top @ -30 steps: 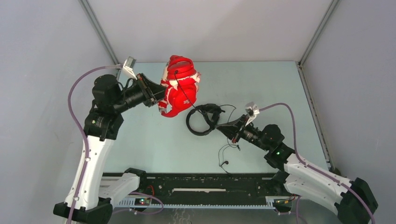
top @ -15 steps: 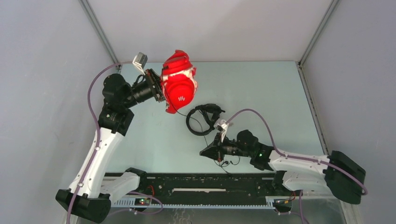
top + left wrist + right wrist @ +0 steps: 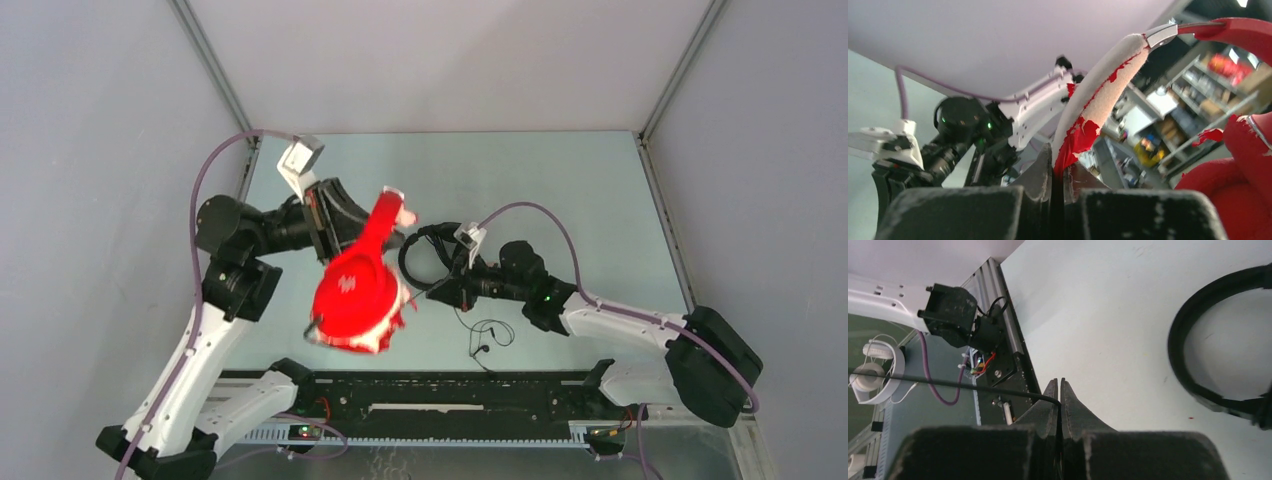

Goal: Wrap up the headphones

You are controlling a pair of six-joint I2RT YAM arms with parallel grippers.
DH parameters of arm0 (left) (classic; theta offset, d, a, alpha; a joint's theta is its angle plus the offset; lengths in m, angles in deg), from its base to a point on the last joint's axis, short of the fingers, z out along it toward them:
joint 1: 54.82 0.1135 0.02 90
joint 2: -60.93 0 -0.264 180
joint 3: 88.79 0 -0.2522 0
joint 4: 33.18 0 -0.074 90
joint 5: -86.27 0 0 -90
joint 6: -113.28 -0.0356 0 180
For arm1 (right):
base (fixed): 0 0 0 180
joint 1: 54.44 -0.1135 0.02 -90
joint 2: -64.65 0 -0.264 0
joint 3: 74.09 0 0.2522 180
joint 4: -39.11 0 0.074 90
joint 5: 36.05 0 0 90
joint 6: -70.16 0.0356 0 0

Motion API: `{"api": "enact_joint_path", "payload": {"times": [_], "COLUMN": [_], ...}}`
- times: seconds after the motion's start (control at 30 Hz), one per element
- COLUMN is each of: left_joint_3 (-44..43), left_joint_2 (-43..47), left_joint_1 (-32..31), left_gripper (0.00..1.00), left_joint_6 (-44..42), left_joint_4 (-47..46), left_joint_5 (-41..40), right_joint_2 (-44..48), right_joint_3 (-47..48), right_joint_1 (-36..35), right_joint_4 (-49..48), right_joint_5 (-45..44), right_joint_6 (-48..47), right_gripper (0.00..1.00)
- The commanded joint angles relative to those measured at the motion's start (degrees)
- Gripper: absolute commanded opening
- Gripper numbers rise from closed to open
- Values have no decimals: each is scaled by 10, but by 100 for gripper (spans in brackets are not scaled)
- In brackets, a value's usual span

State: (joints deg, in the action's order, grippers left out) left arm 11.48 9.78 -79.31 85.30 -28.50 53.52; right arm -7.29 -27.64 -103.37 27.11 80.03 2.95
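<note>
Here we see the left jaws clamped on the headband [image 3: 1108, 80] of the red headphones [image 3: 355, 290], the right jaws pinching their thin cable [image 3: 948, 384].

Headphones [image 3: 352, 295] now higher, toward the near side
</note>
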Motion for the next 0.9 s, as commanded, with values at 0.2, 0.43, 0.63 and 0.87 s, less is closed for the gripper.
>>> {"api": "enact_joint_path", "payload": {"times": [0.2, 0.43, 0.63, 0.87], "left_joint_3": [-23, -37, -49, -60], "left_joint_2": [30, -17, -71, -119], "left_joint_1": [-112, -160, -223, -254], "left_gripper": [0, 0, 0, 0], "left_joint_6": [-390, -518, -557, -538], "left_joint_4": [346, 514, 568, 568], "left_joint_5": [-9, -178, -336, -531], "right_joint_2": [75, 184, 268, 304], "right_joint_3": [84, 95, 118, 176], "right_joint_1": [108, 165, 184, 184], "right_joint_4": [208, 300, 372, 482], "right_joint_5": [0, -42, -69, -72], "right_joint_6": [-79, -89, -92, -98], "right_gripper": [0, 0, 0, 0]}}
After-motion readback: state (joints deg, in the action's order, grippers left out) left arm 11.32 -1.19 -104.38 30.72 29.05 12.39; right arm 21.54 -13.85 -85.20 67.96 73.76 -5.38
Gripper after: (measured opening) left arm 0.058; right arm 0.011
